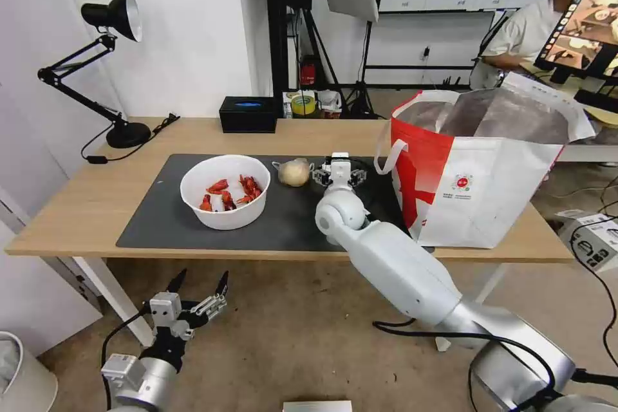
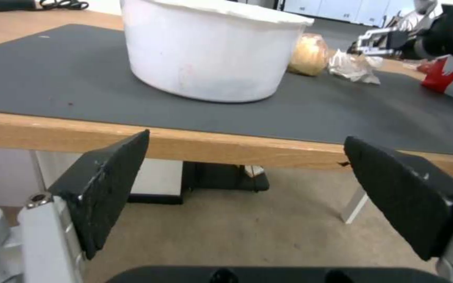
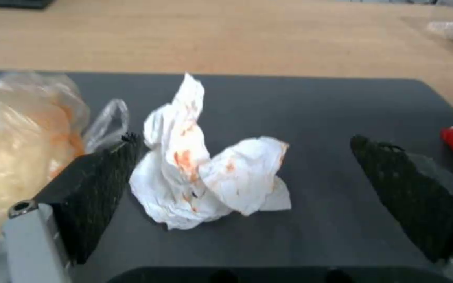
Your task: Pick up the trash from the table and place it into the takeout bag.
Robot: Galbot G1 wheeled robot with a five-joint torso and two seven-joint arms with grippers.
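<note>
A black desk lamp [image 1: 109, 64] stands left of the black box [image 1: 248, 114]. A yellow tape roll [image 1: 302, 104] sits just right of this box.

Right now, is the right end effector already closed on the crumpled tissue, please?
No, the right end effector is open, its fingers on either side of the crumpled tissue lying on the mat.

The takeout bag [image 1: 476, 187] logo's small print seems unreadable.

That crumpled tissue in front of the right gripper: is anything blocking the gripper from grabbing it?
Nothing visible does. The right gripper is open with the crumpled tissue between its fingers on the dark mat. The knotted clear bag sits just beside one finger, outside the gap.
</note>
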